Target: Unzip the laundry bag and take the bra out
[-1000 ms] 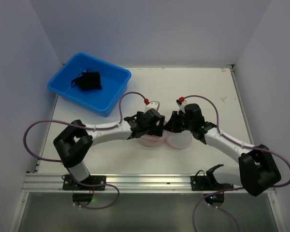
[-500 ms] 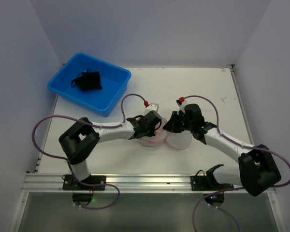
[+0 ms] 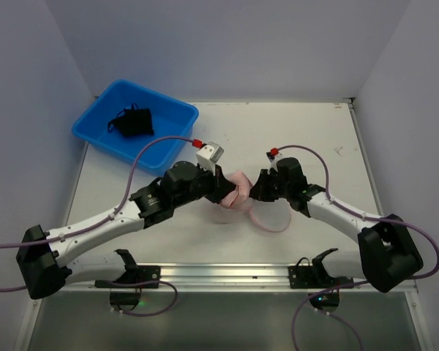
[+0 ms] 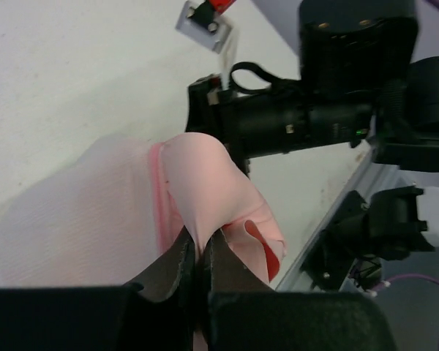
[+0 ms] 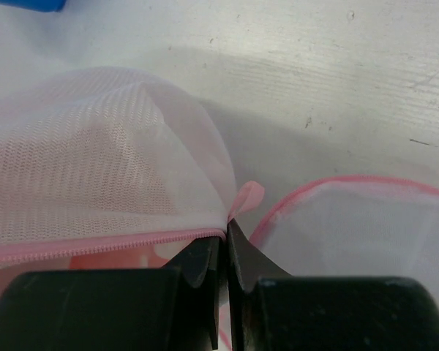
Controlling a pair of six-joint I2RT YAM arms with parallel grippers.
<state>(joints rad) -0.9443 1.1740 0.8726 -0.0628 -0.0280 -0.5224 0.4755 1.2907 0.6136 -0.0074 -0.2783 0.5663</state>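
The left gripper (image 4: pixel 199 257) is pinched tight on a smooth, soft pink fold of the bra (image 4: pixel 212 175). The fold bulges rounded just beyond the fingertips, beside the fine white mesh of the laundry bag (image 5: pixel 95 153). The right gripper (image 5: pixel 225 245) clamps the bag's pink zipped rim, seemingly by a small tab.

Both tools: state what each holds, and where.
Left tool pinches a fold of the bra; right tool, the pink zip rim of the laundry bag.

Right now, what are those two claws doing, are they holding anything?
Left fingers: closed, pinching the bra.
Right fingers: closed on the laundry bag, at its pink rim.
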